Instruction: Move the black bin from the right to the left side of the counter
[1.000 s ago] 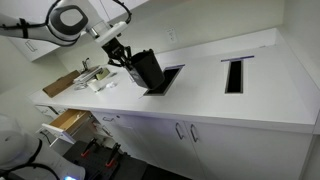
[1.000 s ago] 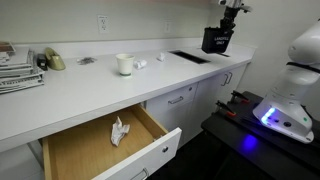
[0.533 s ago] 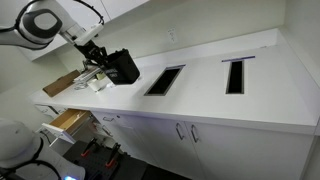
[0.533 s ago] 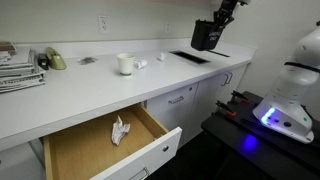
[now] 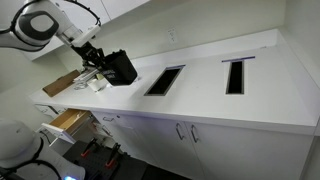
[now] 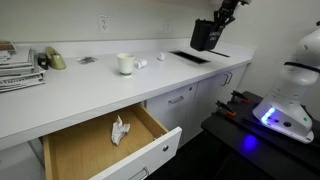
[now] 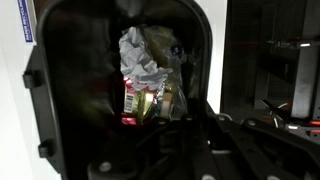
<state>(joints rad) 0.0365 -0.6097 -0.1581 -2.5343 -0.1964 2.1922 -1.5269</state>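
The black bin [image 5: 121, 67] hangs in the air above the white counter [image 5: 200, 100], tilted, held by my gripper [image 5: 99, 55], which is shut on its rim. It also shows in an exterior view [image 6: 207, 36], above the rectangular counter opening [image 6: 189, 56]. In the wrist view the bin [image 7: 60, 90] fills the frame, with crumpled paper and wrappers [image 7: 146, 75] inside. My fingers are dark and hard to make out there.
Two rectangular openings [image 5: 164, 80] [image 5: 235, 75] are cut in the counter. A white cup [image 6: 125, 64], a stack of papers [image 6: 18, 72] and small items stand on the counter. A drawer [image 6: 105, 145] below hangs open with crumpled paper inside.
One second ago the bin was over the nearer opening; it has moved along the counter toward the cluttered end. It has moved only slightly in the last half second.
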